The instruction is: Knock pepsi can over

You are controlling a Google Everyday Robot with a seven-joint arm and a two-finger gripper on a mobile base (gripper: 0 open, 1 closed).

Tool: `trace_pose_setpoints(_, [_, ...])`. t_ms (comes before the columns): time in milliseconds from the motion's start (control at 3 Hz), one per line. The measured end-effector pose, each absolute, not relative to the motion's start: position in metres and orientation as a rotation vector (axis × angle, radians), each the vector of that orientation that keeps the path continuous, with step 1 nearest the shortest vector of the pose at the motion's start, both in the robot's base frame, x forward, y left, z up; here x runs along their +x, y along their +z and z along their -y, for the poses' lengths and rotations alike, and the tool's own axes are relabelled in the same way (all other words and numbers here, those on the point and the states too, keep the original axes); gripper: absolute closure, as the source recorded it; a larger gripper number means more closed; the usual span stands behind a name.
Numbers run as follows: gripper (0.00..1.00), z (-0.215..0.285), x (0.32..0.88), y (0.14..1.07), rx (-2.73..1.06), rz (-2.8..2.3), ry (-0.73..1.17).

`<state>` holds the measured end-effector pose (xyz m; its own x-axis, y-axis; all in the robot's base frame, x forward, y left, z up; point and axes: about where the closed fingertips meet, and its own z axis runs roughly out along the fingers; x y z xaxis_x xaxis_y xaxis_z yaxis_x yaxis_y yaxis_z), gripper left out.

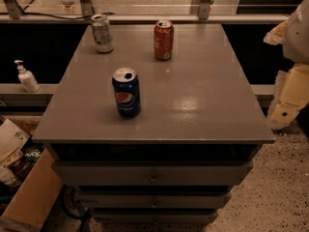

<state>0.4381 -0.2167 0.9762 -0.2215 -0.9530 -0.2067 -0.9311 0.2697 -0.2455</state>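
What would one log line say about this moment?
pepsi can upright, front-left on cabinet top | untouched | robot arm beside right edge | gripper in view

Pepsi can stands upright toward the tabletop left edge; gripper hangs beyond the right edge, well apart.

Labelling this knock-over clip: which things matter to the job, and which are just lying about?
Job: pepsi can, upright on the cabinet top; gripper, off its right edge.
Lying about: orange-red can, silver-grey can, pump bottle, cardboard box.
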Motion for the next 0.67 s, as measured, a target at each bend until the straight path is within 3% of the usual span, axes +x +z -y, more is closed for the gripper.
trace_pose_setpoints(667, [0.00, 0.2133, 0.4476, 0.9684, -1.671, -2.212, -0.005])
